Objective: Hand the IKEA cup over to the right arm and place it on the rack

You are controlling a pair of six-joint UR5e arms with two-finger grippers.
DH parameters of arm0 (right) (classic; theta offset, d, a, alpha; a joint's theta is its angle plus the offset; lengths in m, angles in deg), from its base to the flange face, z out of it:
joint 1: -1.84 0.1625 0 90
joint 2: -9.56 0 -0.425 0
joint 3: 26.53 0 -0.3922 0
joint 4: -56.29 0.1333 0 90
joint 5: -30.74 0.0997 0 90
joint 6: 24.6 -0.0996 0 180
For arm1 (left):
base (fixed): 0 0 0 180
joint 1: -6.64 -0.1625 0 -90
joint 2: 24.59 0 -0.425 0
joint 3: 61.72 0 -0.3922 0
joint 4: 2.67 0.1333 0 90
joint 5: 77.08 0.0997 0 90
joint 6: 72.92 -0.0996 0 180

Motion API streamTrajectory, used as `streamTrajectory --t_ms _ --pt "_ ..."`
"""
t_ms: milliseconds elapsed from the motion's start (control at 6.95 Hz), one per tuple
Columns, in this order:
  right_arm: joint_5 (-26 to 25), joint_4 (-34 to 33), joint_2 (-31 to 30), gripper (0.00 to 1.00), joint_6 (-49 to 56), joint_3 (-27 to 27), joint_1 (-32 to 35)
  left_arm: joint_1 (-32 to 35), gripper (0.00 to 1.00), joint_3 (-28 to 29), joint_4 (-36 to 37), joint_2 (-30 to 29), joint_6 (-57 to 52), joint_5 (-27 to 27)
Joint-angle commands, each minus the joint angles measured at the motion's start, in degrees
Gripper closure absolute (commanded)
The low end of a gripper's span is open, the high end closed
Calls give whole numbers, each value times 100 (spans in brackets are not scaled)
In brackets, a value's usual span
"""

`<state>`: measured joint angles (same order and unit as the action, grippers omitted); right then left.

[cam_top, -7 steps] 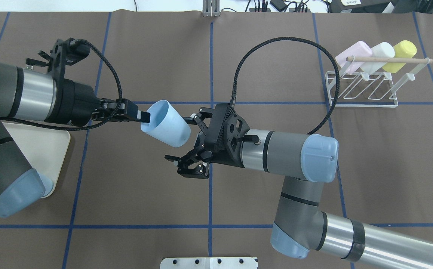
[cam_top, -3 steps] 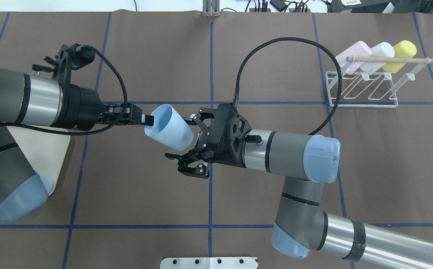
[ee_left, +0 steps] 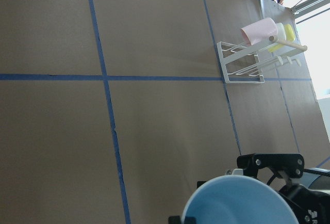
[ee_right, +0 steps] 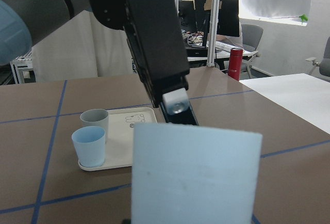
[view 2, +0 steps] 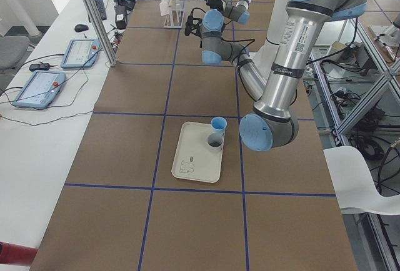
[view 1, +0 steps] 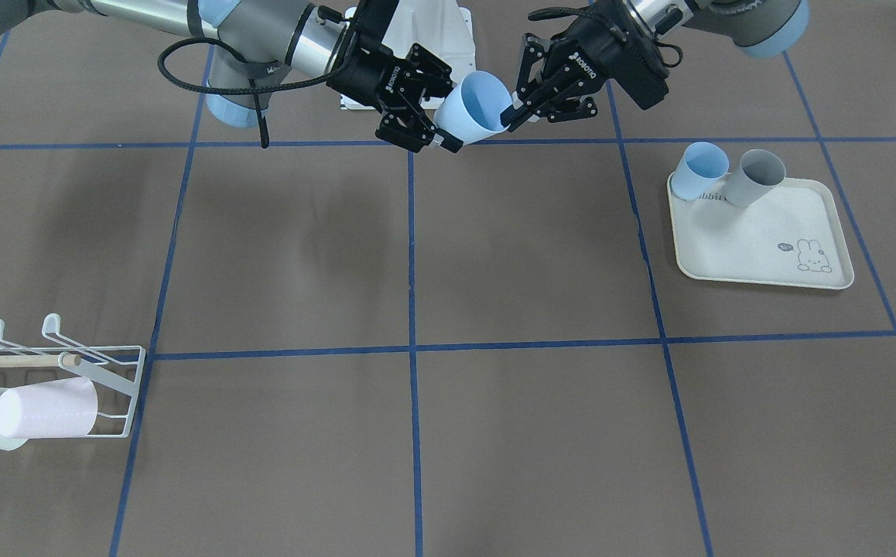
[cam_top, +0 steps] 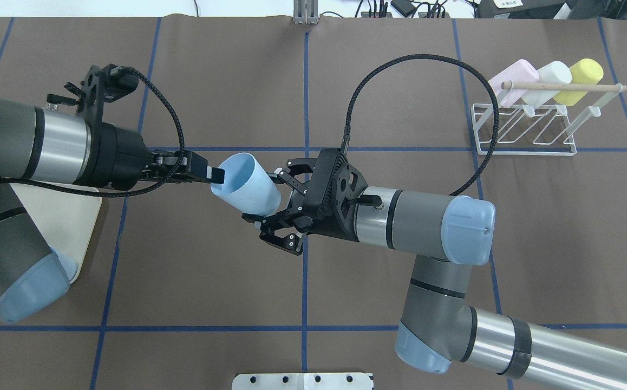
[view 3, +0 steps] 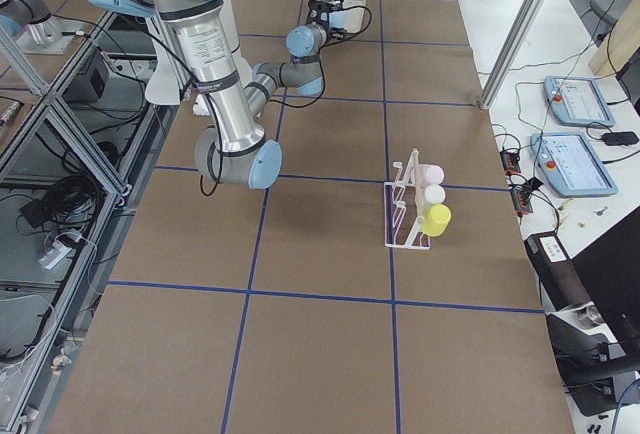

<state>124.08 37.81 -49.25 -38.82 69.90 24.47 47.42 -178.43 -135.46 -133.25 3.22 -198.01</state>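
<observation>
Cup [cam_top: 248,187] is in mid-air over the tabletop [cam_top: 400,65], well apart from the rack [cam_top: 524,127]. Its long axis is nearly level, mouth facing away from the rack. Left pincer [cam_top: 216,174] is narrow, pinching the rim wall. Right pincer [cam_top: 265,196], on the rack side, is spread wide astride the base; contact unclear.

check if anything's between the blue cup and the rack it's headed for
Nothing visible does. Only bare brown table cover lies between the light blue cup, held in mid-air, and the rack. The rack already bears three cups, yet some prongs look free.
</observation>
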Motion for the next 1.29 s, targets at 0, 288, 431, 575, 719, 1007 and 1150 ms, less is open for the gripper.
streamTrajectory --t_ms 0,288,431,575,719,1007,1150 --pt "-105 -7 -16 81 7 -10 5 8 0 -10 -1 -15 -21 8" --pt "-105 -94 -34 82 -2 -1 23 122 0 -36 60 2 -56 25" --pt "-105 -347 -51 86 7 7 136 305 0 -1 78 168 -204 51" --pt "-88 -1089 -43 94 16 103 346 534 0 -18 148 474 -814 51" --pt "-44 -1993 -51 100 68 339 644 858 0 -27 462 755 -1595 60" --pt "-44 -4023 -34 100 827 857 1242 1744 0 -27 737 1597 -3553 60" --pt "-70 -4920 -51 100 1329 1104 1619 2192 0 -19 737 2011 -4650 17"
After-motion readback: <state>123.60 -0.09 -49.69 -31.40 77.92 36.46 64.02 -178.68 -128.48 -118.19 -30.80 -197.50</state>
